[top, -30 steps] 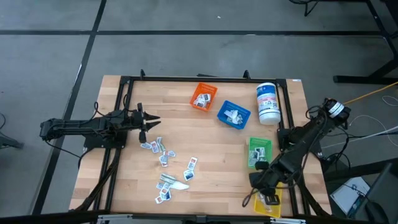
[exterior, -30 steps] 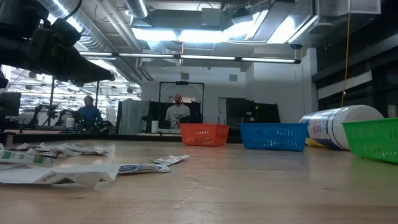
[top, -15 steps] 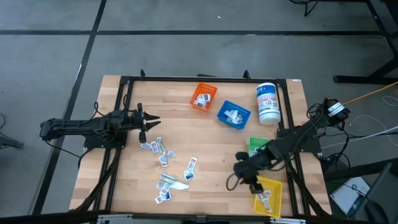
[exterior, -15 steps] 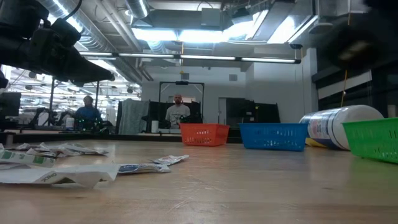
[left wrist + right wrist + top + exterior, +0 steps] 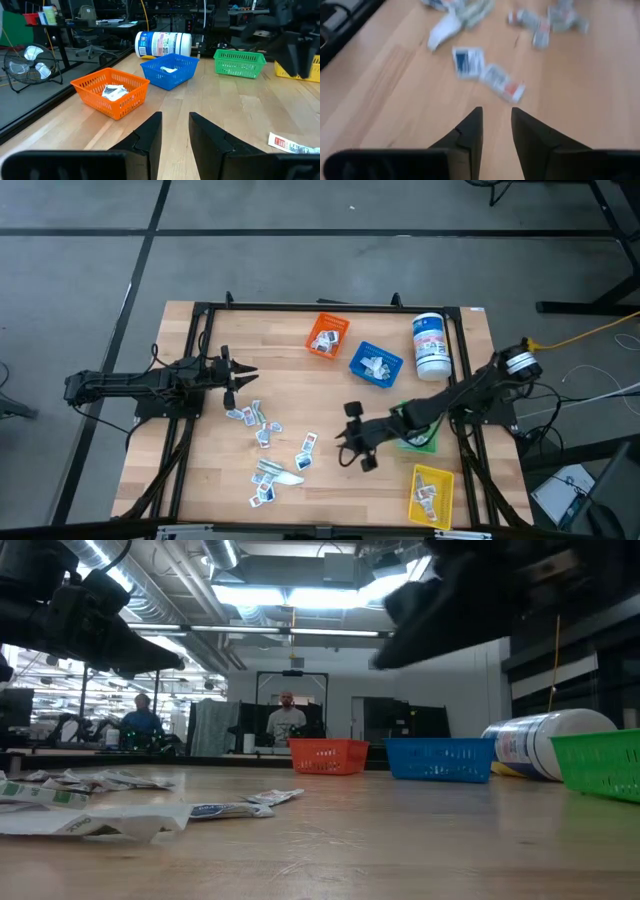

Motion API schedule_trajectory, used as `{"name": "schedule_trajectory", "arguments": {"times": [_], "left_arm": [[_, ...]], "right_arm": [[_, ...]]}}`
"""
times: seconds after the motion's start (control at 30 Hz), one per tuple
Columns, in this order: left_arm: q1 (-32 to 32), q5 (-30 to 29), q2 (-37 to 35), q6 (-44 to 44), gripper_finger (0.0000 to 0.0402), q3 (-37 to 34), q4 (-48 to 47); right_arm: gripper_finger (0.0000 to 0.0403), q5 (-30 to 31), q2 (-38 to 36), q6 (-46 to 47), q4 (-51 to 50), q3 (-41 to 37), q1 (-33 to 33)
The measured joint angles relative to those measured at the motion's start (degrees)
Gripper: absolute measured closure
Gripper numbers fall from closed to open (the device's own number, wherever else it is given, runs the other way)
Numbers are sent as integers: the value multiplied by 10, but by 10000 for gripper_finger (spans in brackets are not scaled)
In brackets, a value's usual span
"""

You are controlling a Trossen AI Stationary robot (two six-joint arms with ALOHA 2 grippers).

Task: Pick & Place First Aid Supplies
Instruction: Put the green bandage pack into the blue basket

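Observation:
The first aid packets (image 5: 265, 442) lie flat and scattered on the wood, left of the table's middle. They also show low at the left in the low view, packets (image 5: 100, 808). My right gripper (image 5: 343, 442) is open above the table's middle, pointing toward the left edge, just right of the nearest packets (image 5: 485, 72); its fingers stand apart at gripper (image 5: 496, 114). My left gripper (image 5: 245, 375) waits open by the left side, above and just far of the pile, gripper (image 5: 175, 119).
The orange bin (image 5: 327, 335) and blue bin (image 5: 375, 363) at the far middle each hold packets. The green bin (image 5: 418, 430) is partly under my right arm, and the yellow bin (image 5: 430, 490) with packets sits near right. A white canister (image 5: 431, 345) lies far right. A black frame borders the table.
My right gripper has swung from over the yellow bin at the near right corner toward the table's left edge and slightly toward the far edge, and is now near the packets at mid-table. The packets have not moved.

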Motion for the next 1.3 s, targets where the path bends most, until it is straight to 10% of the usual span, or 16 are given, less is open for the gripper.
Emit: {"name": "schedule_trajectory", "arguments": {"times": [0.43,1.3], "left_arm": [[0,0,0,0,309,0,0],[0,0,0,0,310,0,0]], "right_arm": [[301,-53,175,-215,300,47,-23],[301,-231,334,-408,133,314,-78]]}}
